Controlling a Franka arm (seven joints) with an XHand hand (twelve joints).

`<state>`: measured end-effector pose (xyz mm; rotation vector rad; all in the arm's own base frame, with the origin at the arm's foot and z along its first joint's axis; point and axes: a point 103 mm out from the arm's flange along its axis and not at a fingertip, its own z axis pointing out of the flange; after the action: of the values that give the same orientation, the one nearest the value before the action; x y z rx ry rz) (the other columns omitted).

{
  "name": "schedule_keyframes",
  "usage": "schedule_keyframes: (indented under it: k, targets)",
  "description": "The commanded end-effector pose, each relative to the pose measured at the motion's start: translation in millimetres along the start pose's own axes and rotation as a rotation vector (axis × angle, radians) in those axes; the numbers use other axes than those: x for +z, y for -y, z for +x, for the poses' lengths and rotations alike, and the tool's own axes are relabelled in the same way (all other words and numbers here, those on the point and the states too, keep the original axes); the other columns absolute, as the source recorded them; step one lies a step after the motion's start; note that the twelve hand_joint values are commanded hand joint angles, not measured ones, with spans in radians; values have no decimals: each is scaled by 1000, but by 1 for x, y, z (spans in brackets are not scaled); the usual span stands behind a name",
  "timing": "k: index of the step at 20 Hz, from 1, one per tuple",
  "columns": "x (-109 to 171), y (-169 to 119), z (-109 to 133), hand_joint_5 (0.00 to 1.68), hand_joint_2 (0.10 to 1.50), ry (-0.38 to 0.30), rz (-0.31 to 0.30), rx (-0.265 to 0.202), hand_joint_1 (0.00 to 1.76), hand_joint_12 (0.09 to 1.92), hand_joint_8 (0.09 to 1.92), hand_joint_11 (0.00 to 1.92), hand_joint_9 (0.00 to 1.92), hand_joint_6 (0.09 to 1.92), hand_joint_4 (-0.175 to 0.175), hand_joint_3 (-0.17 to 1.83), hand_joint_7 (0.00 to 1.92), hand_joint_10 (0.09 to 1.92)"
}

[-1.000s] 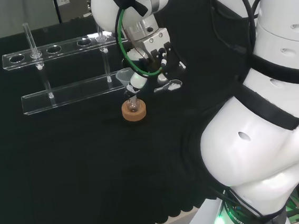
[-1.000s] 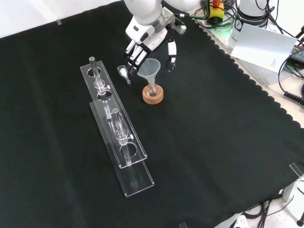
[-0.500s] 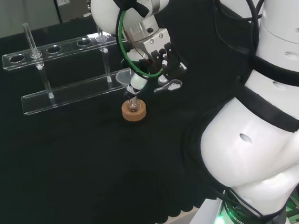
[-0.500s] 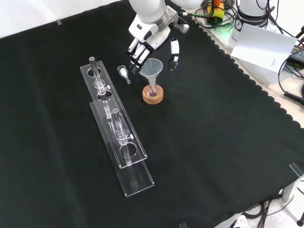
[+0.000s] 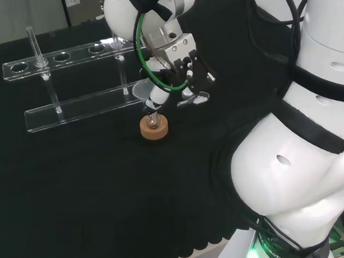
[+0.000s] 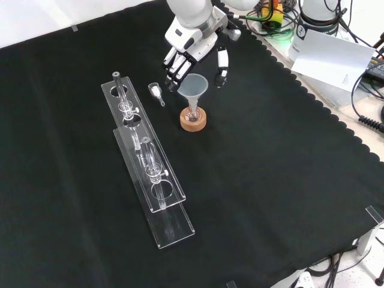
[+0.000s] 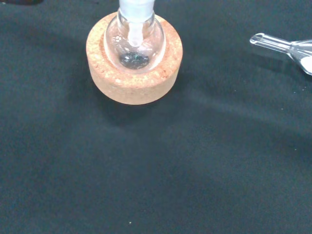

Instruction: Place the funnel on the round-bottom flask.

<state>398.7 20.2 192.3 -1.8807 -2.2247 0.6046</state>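
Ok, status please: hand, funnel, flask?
Hand open, above the funnel, not gripping. Funnel upright, stem in the flask on the cork ring. Small scoop beside, not blocking.

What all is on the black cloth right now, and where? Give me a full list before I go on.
Clear plastic funnel: one, clear, its stem down in the flask's neck, in the front view just below the hand.
Small round-bottom glass flask: one, clear, seated in the cork ring.
Cork ring stand: one, tan, near the cloth's middle top in the front view.
Long clear plastic rack: one, clear, left of the cork ring in the front view; upright clear tubes stand in it.
Small clear glass scoop: one, clear, lying on the cloth between rack and funnel in the front view.
Black cloth: one, black, covering the bench.
White arm links: white, at the head view's right.
Hand: black and white, fingers relaxed above the funnel, touching its rim.
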Motion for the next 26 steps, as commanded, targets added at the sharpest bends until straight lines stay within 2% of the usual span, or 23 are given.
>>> schedule_keyframes:
  k: [1,5,10,16,17,18,22,26]
  targets:
    - [-3,3,4,141,696,20,-37,4,505,1378,687,212,564,87,-64,336,19,592]
    - [-10,6,-2,142,706,13,-95,23,501,1394,669,161,414,87,-61,314,1,652]
    - [-22,7,-24,132,715,11,-117,61,496,1420,608,77,251,87,-56,289,0,693]
    - [-30,9,-52,127,716,-3,-152,95,487,1426,597,52,214,87,-56,280,0,705]
    - [-30,9,-57,128,716,-13,-154,74,485,1426,601,50,213,87,-56,279,0,707]
    - [-29,9,-60,130,716,-16,-154,69,485,1428,606,49,214,87,-56,278,3,709]
    - [-24,9,-78,139,719,-25,-145,99,483,1432,637,52,222,87,-55,273,7,719]
    - [-21,8,-89,149,722,-34,-136,110,483,1435,667,54,228,87,-55,267,4,725]
